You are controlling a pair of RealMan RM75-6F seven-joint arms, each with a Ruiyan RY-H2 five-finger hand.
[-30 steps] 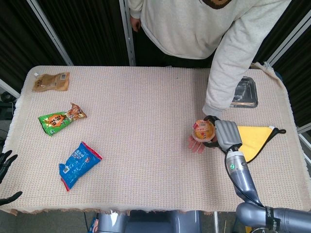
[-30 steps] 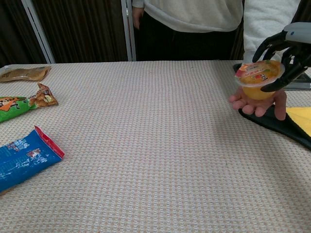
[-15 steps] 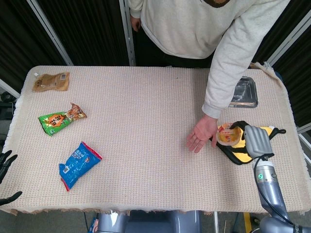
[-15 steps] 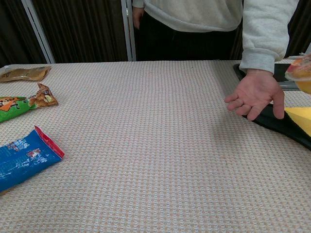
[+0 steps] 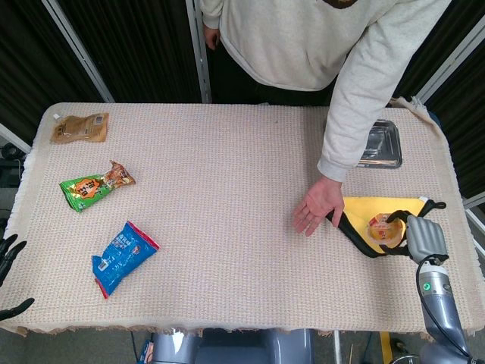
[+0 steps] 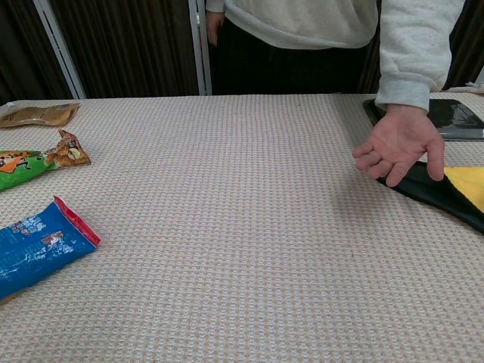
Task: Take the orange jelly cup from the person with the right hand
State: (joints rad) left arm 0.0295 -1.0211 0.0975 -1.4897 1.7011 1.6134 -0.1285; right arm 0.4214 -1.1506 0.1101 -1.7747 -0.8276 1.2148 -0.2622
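Observation:
The orange jelly cup (image 5: 381,229) is gripped by my right hand (image 5: 413,236) above the yellow cloth with black trim (image 5: 379,208) at the table's right end, seen in the head view only. The person's open palm (image 5: 319,205) (image 6: 400,141) lies empty just left of the cup, apart from it. My left hand (image 5: 7,265) hangs at the table's front left corner, fingers spread, holding nothing. Neither hand shows in the chest view.
A metal tray (image 5: 381,144) sits at the back right, behind the person's arm. On the left lie a brown pouch (image 5: 79,127), a green snack bag (image 5: 95,184) and a blue snack bag (image 5: 123,254).
My right hand lifted the jelly cup off the person's palm and carried it right, over the yellow cloth and out of the chest view. The person's palm stays open, now empty.

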